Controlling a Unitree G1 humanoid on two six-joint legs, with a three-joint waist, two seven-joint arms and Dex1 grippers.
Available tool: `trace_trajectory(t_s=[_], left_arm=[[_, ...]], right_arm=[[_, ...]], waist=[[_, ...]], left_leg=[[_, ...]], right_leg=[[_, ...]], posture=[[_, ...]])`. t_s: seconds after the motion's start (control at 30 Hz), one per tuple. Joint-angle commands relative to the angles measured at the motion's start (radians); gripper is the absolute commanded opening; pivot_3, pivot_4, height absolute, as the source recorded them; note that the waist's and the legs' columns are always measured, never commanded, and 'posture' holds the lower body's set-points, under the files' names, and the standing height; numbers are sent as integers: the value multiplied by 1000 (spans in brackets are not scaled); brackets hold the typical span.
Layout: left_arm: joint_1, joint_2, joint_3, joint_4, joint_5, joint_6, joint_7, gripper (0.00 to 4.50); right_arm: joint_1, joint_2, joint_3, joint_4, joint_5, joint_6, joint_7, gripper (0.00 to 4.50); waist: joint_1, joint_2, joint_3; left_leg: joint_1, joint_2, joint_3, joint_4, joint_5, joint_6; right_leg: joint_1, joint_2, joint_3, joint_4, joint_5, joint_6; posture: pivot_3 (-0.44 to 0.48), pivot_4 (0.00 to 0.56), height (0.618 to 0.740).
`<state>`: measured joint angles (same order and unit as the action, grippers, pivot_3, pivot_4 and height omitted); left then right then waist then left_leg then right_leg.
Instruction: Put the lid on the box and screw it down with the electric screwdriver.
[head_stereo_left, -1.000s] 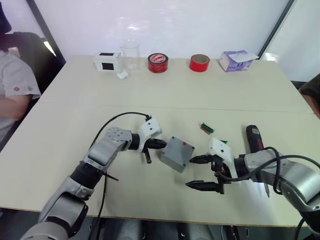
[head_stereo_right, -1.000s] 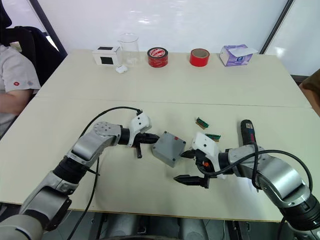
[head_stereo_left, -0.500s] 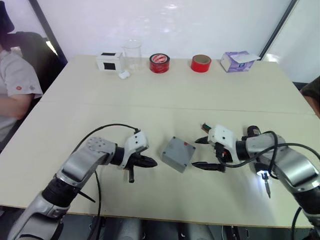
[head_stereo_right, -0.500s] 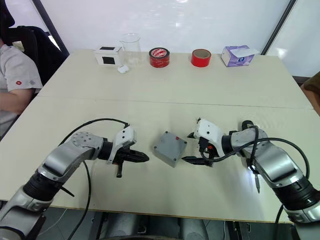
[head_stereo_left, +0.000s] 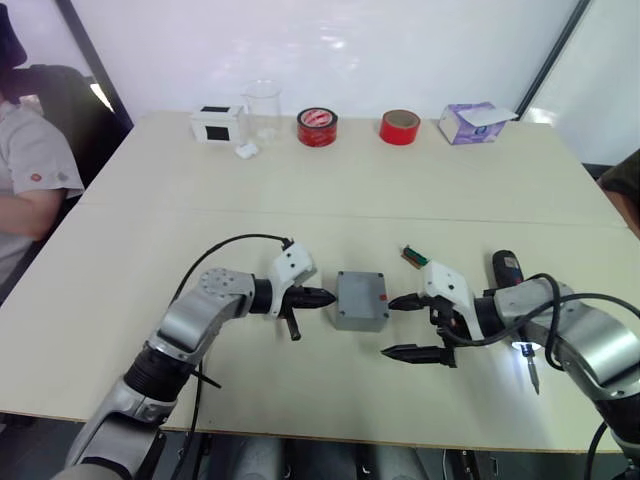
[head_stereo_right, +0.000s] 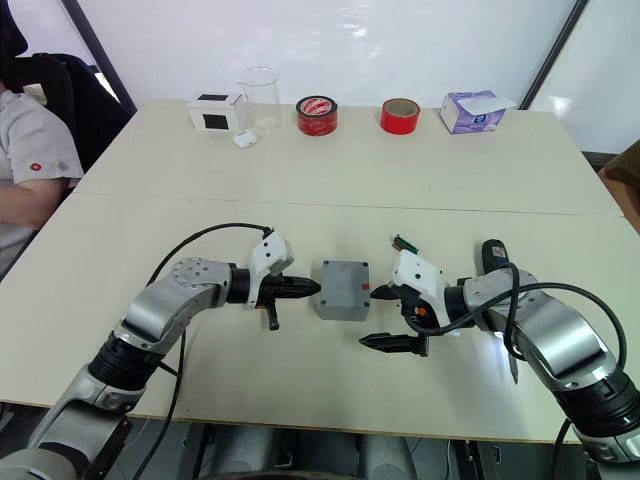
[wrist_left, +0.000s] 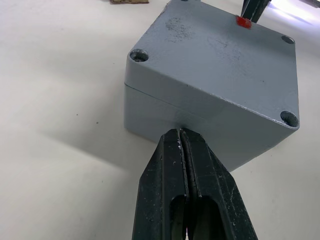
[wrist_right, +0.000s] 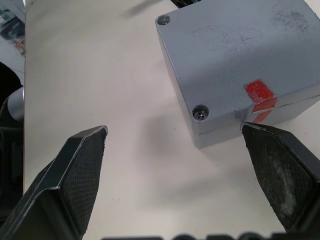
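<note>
Left hand (wrist_left: 181, 137) clenched against the box (wrist_left: 200, 125); right hand (head_stereo_right: 385, 316) spread beside the lid (wrist_right: 240, 55).

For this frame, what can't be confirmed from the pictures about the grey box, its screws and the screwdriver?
- Inside of the small square grey box: covered by its shallow grey lid.
- Screws: one shows in a corner hole in the right wrist view; the other holes are too shadowed to tell.
- Dark pen-shaped electric screwdriver: middle hidden behind the right arm in both eye views.
</note>
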<state>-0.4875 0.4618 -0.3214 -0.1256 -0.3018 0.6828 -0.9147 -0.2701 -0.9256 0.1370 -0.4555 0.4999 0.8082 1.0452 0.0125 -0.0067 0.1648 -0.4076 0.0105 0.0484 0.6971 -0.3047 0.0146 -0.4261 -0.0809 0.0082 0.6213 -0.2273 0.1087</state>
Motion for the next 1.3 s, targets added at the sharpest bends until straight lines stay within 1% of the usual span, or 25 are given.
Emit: trace_trajectory(t_s=[0.03,0.1,0.17,0.2,0.33,0.4,0.43,0.57,0.67,0.73,0.77,0.9,0.93,1.3], left_arm=[[-21,1,6,-15,-6,-23,-23,0],[-19,6,9,-17,-8,-23,-31,0],[-18,9,18,-17,-6,-27,-29,0],[-19,12,24,-14,-6,-29,-31,0],[-26,42,77,-8,-32,-14,-43,0],[-33,57,100,-13,-54,1,-59,0],[-40,65,112,-16,-68,11,-69,0],[-85,84,158,-35,-138,67,-106,0],[-112,103,158,-57,-150,81,-114,0],[-119,114,151,-70,-143,78,-114,0],[-123,112,159,-80,-156,91,-109,0],[-127,96,183,-118,-196,128,-78,0],[-122,95,185,-127,-201,135,-71,0],[-92,101,180,-164,-224,152,-32,0]], right_arm=[[6,0,-34,-41,25,-3,-4,4484],[8,-2,-39,-34,20,-4,-10,4484],[6,6,-84,-27,56,35,-30,4484],[2,6,-113,-27,81,58,-37,4484],[-3,2,-303,-8,219,169,-68,4484],[-10,19,-353,13,253,191,-95,4484],[-19,30,-355,36,244,180,-110,4484],[-113,139,-283,228,83,27,-246,4484],[-172,197,-223,372,-19,-82,-284,4484],[-198,220,-197,438,-68,-142,-292,3960],[-212,233,-185,479,-94,-179,-298,3818],[-247,272,-133,613,-179,-308,-291,2386],[-253,282,-128,632,-189,-328,-288,1948],[-284,319,-127,734,-244,-408,-270,1948]], waist=[[0,0,0],[0,0,0],[0,0,0],[0,0,0],[0,0,0],[0,0,0],[0,0,0],[-4,-1,0],[-5,0,0],[-3,0,0],[-3,0,0],[-3,0,0],[-4,0,0],[-10,0,0]], left_leg=[[0,0,0,0,0,0],[0,0,0,0,0,0],[0,0,0,0,0,0],[0,0,0,0,0,0],[0,0,0,0,0,0],[0,1,0,0,0,0],[0,1,0,0,0,0],[0,1,1,0,0,0],[0,0,1,0,0,0],[0,0,1,0,0,0],[0,0,1,0,0,0],[0,-1,1,0,0,0],[0,-1,1,0,0,0],[1,0,1,0,0,0]], right_leg=[[0,0,0,0,0,0],[0,0,0,0,0,0],[0,0,0,0,0,0],[0,0,0,0,0,0],[0,0,0,0,0,0],[0,0,0,0,0,0],[0,0,0,0,0,0],[0,0,0,0,0,0],[0,1,1,1,0,0],[-1,1,0,2,0,0],[-1,0,0,2,0,0],[-1,0,0,3,0,0],[-1,0,0,3,0,0],[-1,0,0,4,0,0]], posture=[[0,150,740],[0,150,740],[0,150,740],[0,150,740],[0,150,740],[0,150,740],[0,150,740],[0,150,740],[0,150,740],[0,150,740],[0,150,740],[0,150,740],[0,150,740],[0,150,740]])
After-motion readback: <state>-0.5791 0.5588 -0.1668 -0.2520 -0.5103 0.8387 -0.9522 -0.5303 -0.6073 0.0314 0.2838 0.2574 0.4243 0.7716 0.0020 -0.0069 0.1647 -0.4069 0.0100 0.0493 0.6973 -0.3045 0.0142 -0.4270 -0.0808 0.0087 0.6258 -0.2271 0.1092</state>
